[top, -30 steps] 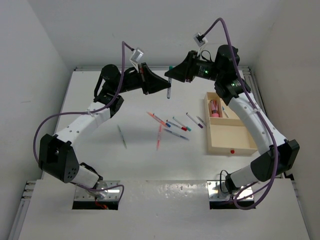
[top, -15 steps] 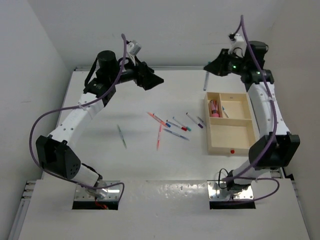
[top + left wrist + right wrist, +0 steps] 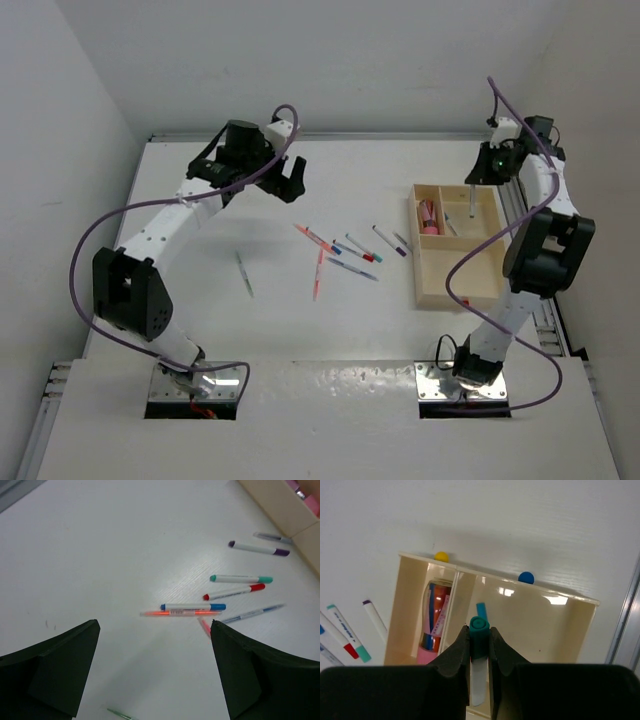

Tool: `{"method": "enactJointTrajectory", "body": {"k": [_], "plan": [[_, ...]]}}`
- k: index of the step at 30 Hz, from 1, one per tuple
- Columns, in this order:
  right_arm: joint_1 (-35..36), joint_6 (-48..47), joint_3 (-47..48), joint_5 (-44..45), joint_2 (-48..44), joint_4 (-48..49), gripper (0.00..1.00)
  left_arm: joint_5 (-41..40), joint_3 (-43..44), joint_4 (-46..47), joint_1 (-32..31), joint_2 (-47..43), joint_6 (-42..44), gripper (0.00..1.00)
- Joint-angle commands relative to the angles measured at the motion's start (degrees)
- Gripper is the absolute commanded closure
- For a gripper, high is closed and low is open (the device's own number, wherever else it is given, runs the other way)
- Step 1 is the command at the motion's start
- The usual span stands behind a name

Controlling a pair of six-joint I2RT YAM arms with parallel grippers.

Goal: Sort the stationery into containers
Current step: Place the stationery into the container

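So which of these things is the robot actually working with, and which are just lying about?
In the job: the teal-capped pen in the right gripper, the loose pens on the table, the wooden tray, the open left gripper.
Just lying about: the purple cables, the metal base plates.

A white desk (image 3: 300, 330) filled the view, boxed in by a plain white back wall (image 3: 350, 60) and side walls to left (image 3: 50, 200) and right (image 3: 605, 130). Two metal base plates sat at the near edge, one towards the left corner (image 3: 228, 392), one towards the right (image 3: 430, 395). A grey metal rail (image 3: 625, 610) ran along the right edge. A faint dark mark (image 3: 46, 625) showed on the desk surface.
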Motion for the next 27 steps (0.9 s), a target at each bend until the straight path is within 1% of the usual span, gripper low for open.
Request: {"method": "enactJointTrajectory", "body": {"k": [1,3,6,7,9,10,11,13,14,15,16,17,18,20,21,23,24,27], "plan": [[1.1,-3.8,-0.1,2.5,1.7,1.6,1.0,-0.9,0.9,-2.1,0.5,0.3,7.1,0.0],[1.6,-4.0,-1.7,4.2,2.5,2.8,1.0,-1.1,-0.4,-1.2,1.3,0.7,8.2,0.0],[1.8,-3.6,-2.8,5.4,4.6,4.4,1.0,1.0,-1.1,-1.2,1.8,1.8,12.3,0.0],[1.9,-3.4,-2.7,6.0,5.9,4.2,1.0,3.4,-1.0,-1.6,1.8,2.2,15.7,0.0],[1.9,-2.9,-2.4,6.5,7.0,3.9,1.0,6.0,-0.2,-3.2,1.7,4.0,19.3,0.01],[1.9,-2.9,-2.2,6.7,7.6,3.3,0.98,8.1,0.4,-4.0,1.4,4.9,23.3,0.05],[1.8,-3.2,-2.1,6.8,8.4,3.1,0.96,8.7,0.4,-4.6,1.0,6.6,25.1,0.05],[1.9,-3.3,-2.1,7.0,9.1,2.6,0.89,10.4,2.5,-5.6,0.6,8.4,29.5,0.16],[1.9,-3.3,-1.9,7.2,9.7,2.4,0.84,10.6,2.8,-5.1,0.4,10.1,30.5,0.2],[1.9,-3.4,-1.7,7.3,9.9,1.8,0.78,11.3,3.1,-4.4,0.3,10.9,31.6,0.26],[1.9,-3.4,-1.4,7.4,10.2,1.3,0.66,12.2,3.7,-4.0,0.0,11.7,32.6,0.28],[2.0,-3.4,-1.0,7.3,10.5,0.9,0.6,13.0,4.1,-3.9,-0.1,13.6,33.8,0.31],[1.9,-3.4,-0.9,7.2,10.5,0.2,0.55,14.0,4.5,-3.6,-0.4,14.5,34.9,0.36],[2.0,-3.4,-0.9,7.1,9.9,-0.3,0.46,14.8,5.5,-3.3,-1.4,17.2,38.4,0.4],[2.0,-3.3,-0.8,6.8,9.5,-1.1,0.44,16.0,5.6,-3.0,-1.8,18.1,39.4,0.45],[2.0,-2.7,-0.9,5.8,8.5,-1.8,0.42,17.0,6.0,-2.3,-2.5,20.2,42.9,0.5],[2.0,-2.3,-1.0,5.2,7.0,-2.5,0.42,17.7,6.2,-2.1,-2.6,21.0,44.2,0.56],[2.0,-0.3,-1.1,2.4,3.7,-3.6,0.43,20.5,7.9,-3.4,-3.3,24.9,50.6,0.64]]}}
